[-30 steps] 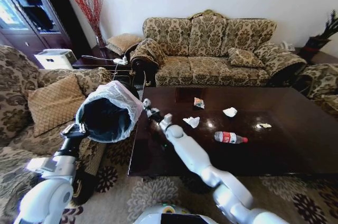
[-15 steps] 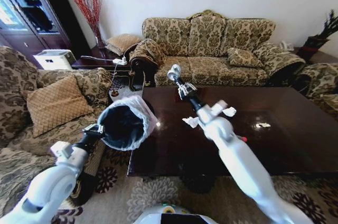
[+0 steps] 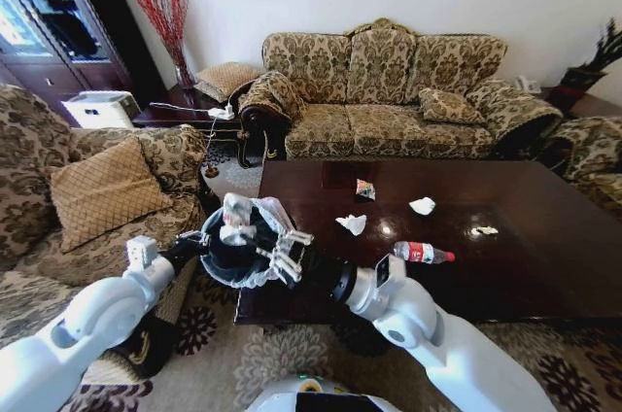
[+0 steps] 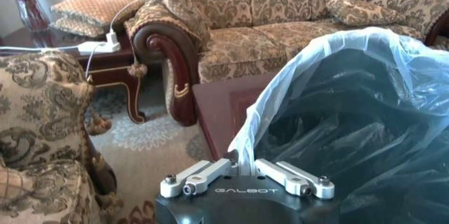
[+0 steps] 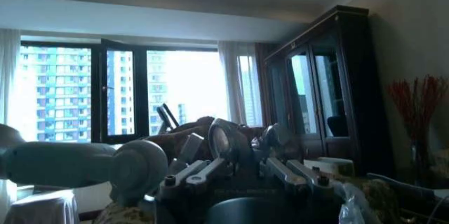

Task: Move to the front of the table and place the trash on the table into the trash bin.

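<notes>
While held, one trash bin, five trash pieces

Your head view looks forward and down from above the robot's body, taking in the glossy dark reddish-brown wooden coffee table, the patterned sofa behind it and the small round black bin lined with a pale plastic bag at the table's near left corner. Your left wrist view sits right against that bin's ruffled bag, facing the same sofa. Your right wrist view points away, low and level, toward the bright windows and tall dark cabinet.
</notes>
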`<state>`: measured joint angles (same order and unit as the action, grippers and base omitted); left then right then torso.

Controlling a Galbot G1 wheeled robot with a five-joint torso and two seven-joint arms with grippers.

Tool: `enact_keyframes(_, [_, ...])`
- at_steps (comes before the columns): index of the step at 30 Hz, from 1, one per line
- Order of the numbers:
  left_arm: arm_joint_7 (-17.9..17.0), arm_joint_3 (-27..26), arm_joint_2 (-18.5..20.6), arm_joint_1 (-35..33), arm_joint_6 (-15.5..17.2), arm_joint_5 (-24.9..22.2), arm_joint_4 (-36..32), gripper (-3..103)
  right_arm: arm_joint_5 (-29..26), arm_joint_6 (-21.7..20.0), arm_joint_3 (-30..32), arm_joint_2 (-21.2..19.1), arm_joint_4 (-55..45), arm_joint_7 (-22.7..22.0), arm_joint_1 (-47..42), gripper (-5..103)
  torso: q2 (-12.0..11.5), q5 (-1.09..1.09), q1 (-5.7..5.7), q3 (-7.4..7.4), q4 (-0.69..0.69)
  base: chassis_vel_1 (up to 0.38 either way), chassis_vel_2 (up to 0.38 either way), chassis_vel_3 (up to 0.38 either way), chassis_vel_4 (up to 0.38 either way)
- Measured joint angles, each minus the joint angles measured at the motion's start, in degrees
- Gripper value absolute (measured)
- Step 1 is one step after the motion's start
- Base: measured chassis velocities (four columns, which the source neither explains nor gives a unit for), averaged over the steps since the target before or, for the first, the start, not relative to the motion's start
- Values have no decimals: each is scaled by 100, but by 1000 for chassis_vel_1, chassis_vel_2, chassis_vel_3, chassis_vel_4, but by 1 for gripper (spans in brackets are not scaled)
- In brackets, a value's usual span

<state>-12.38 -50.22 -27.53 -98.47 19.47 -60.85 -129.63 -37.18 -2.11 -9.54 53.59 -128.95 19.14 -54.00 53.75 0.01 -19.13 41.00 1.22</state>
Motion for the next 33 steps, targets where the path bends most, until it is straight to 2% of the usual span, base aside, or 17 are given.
enact_keyframes(2, [-20, -2, 57, 23, -3, -16, 0, 0, 132, 14, 7, -28, 84, 30, -33, 7, 0, -1, 0, 0, 0, 0, 0, 0, 0])
enact_keyframes(6, [-42, 26, 77, 61, -16, -11, -13, 0, 264, 29, -57, -24, 190, 30, -33, 15, 0, 0, 0, 0, 1, 0, 0, 0, 0])
enact_keyframes(9, [-35, 57, 38, 54, -25, 39, -60, 0, 308, 40, -85, 48, 267, 14, -16, 31, 0, 0, 0, 0, 0, 0, 0, 0, 0])
enact_keyframes(13, [-16, 60, -18, 21, -26, 74, -85, 0, 306, 69, -98, 91, 320, 4, 31, 41, 0, -1, 0, 0, 1, 0, 0, 0, 0])
enact_keyframes(15, [-11, 60, -34, 10, -26, 79, -86, 0, 258, 166, -24, 147, 303, -12, 35, 52, 0, 0, 0, 0, 1, 0, 0, 0, 0])
enact_keyframes(16, [-11, 60, -34, 10, -26, 79, -86, 0, 258, 166, -24, 147, 303, -12, 35, 52, 0, 0, 0, 0, 1, 0, 0, 0, 0])
enact_keyframes(19, [-23, 36, -38, -20, 10, 57, -62, 0, 36, 217, 551, 289, 84, -171, -125, 69, 0, -2, 0, 0, 1, 0, 0, 0, 0])
enact_keyframes(20, [-23, 36, -38, -20, 10, 57, -62, 0, 36, 217, 551, 289, 84, -171, -125, 69, 0, -2, 0, 0, 1, 0, 0, 0, 0])
enact_keyframes(22, [-101, -10, -57, -33, 75, 18, -12, 0, -130, 217, 1374, 429, 34, -557, -424, 80, 0, -1, 0, 0, 1, 0, 0, 0, 0])
enact_keyframes(23, [-132, -27, -103, -29, 87, 13, 20, 0, -119, 236, 1751, 497, 158, -887, -590, 80, 0, -1, 0, -1, -1, 0, 0, 0, 0])
enact_keyframes(24, [-132, -27, -103, -29, 87, 13, 20, 0, -119, 236, 1751, 497, 158, -887, -590, 80, 0, -1, 0, -1, -1, 0, 0, 0, 0])
enact_keyframes(25, [-149, -34, -142, -24, 87, 12, 31, 0, -40, 261, 1951, 537, 310, -1179, -696, 85, 0, -1, 0, -1, -1, 0, 0, 0, 0])
enact_keyframes(27, [-162, -39, -247, -21, 87, 25, 29, 0, 191, 291, 2274, 631, 768, -1819, -882, 95, 0, 0, 0, 0, 0, 0, 0, 0, 0])
enact_keyframes(28, [-165, -37, -339, -34, 87, 65, -7, 0, 402, 265, 2445, 751, 1357, -2364, -965, 99, 0, 0, 0, 0, -1, 0, 0, 0, 0])
enact_keyframes(29, [-165, -37, -339, -34, 87, 65, -7, 0, 402, 265, 2445, 751, 1357, -2364, -965, 99, 0, 0, 0, 0, -1, 0, 0, 0, 0])
enact_keyframes(30, [-162, -26, -391, -52, 87, 100, -52, 0, 557, 263, 2489, 855, 1930, -2666, -953, 99, 0, 1, 0, 0, 0, 0, 0, 0, 0])
enact_keyframes(33, [-152, -13, -438, -76, 87, 141, -120, 0, 758, 297, 2478, 1021, 2727, -2873, -817, 100, 0, 2, 0, 0, 0, 0, 0, 0, 0])
